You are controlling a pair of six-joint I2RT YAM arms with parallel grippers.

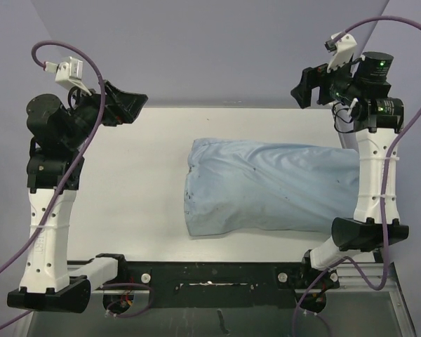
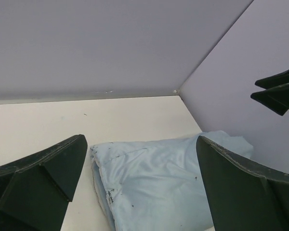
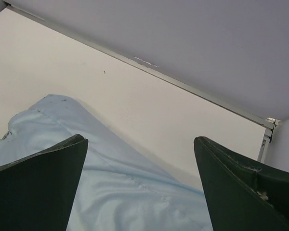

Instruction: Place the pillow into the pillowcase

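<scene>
- My left gripper (image 2: 140, 144) and right gripper (image 3: 139, 142) hang high, fingers apart, empty.
- The pillowcase (image 1: 274, 193) looks full (pillow probably inside); next I'd smooth its open end.

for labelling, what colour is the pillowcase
The pillowcase is light blue with dark specks; best in top external view.

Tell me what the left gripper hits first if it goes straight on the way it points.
Most likely the wall ahead: the left wrist view shows the stuffed pillowcase ahead and below, framed by the left gripper's open jaws. Depth is unclear.
</scene>
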